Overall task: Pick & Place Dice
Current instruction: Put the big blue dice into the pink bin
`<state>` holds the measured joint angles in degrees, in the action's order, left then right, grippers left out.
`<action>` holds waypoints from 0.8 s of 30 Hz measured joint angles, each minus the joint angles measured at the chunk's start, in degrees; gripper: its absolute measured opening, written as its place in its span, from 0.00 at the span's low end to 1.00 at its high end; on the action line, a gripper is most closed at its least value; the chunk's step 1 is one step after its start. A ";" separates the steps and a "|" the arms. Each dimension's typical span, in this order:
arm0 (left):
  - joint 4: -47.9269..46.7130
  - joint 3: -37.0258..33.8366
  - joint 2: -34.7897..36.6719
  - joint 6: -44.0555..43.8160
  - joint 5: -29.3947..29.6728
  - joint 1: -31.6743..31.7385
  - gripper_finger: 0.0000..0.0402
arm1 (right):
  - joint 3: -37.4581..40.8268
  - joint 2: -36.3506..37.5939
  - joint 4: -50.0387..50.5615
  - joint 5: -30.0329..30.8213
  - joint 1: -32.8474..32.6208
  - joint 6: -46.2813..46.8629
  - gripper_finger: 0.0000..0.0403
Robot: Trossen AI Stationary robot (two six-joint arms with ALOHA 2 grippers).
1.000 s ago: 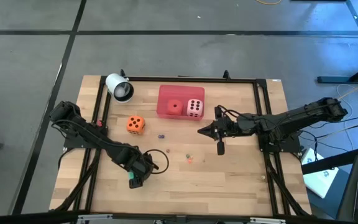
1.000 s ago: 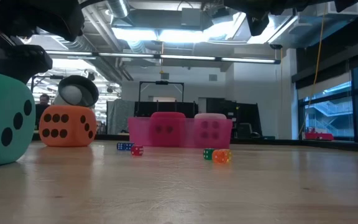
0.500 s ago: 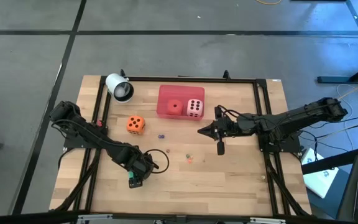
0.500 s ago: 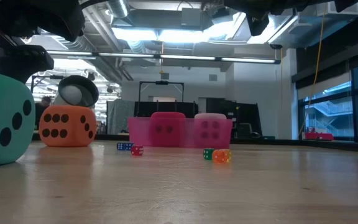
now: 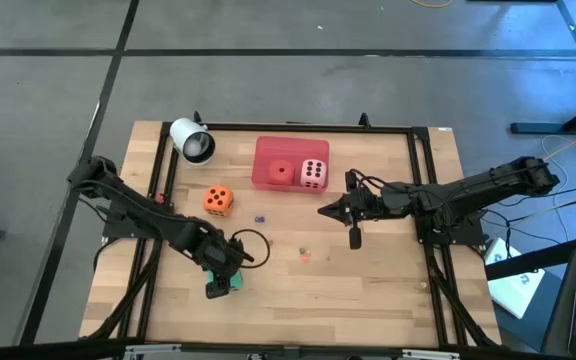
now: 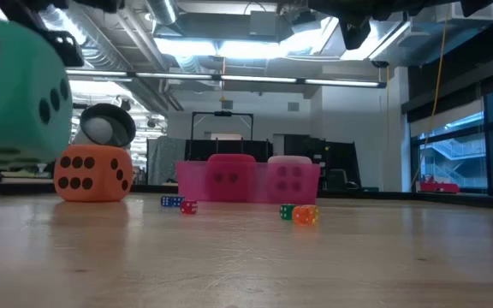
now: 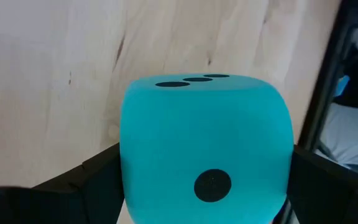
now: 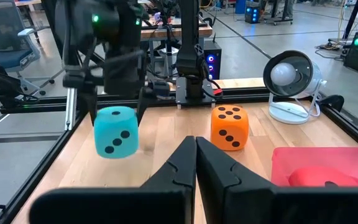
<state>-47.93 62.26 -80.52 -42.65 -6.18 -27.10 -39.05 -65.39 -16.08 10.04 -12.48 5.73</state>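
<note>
Left pincer (image 5: 224,284) gripping teal die (image 8: 115,131) clear of table, die mostly hidden from above, right pincer (image 8: 196,163) closed, idle

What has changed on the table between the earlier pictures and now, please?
The left gripper has closed on the soft teal-green die with dark pips and lifted it clear of the wooden table. The orange die, the red die and pale pink die in the pink tray, and the shut right gripper are unchanged.
</note>
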 joint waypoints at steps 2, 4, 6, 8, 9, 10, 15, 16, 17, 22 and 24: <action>-0.06 0.00 1.40 0.05 0.52 0.40 0.85 | 0.00 -0.01 0.02 0.00 0.01 0.01 0.03; -0.05 0.00 2.79 1.08 1.25 0.95 0.85 | 0.00 -0.01 0.04 0.00 0.01 0.01 0.03; -0.06 0.00 4.15 2.42 2.09 1.76 0.85 | 0.00 -0.01 0.04 0.00 0.01 0.01 0.03; -0.04 0.00 5.39 4.05 3.32 2.88 0.85 | 0.00 -0.01 0.05 0.00 -0.01 0.01 0.03; -0.04 0.00 6.05 5.08 4.16 3.52 0.85 | 0.00 -0.01 0.07 0.00 0.01 0.03 0.03; -0.03 0.00 6.62 6.30 5.14 4.21 0.85 | 0.00 -0.01 0.13 0.00 0.00 0.03 0.03; 0.17 0.02 8.97 13.83 10.25 8.58 0.85 | 0.00 -0.01 0.26 0.00 0.00 0.03 0.03; 0.27 0.02 9.31 15.64 11.36 9.66 0.85 | 0.00 -0.01 0.26 0.00 0.00 0.03 0.03; 0.45 0.02 9.61 17.48 12.50 10.85 0.85 | 0.00 -0.01 0.27 0.00 0.00 0.01 0.03; 6.10 0.04 10.57 27.11 15.87 17.87 0.85 | 0.00 -0.01 0.28 0.00 -0.01 -0.15 0.03; 9.51 0.07 10.47 30.76 15.29 21.44 0.85 | 0.00 -0.01 0.28 0.01 -0.01 -0.16 0.03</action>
<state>-38.42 62.33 -70.05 -11.89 9.11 -5.66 -39.05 -65.41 -15.79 10.05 -12.49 5.57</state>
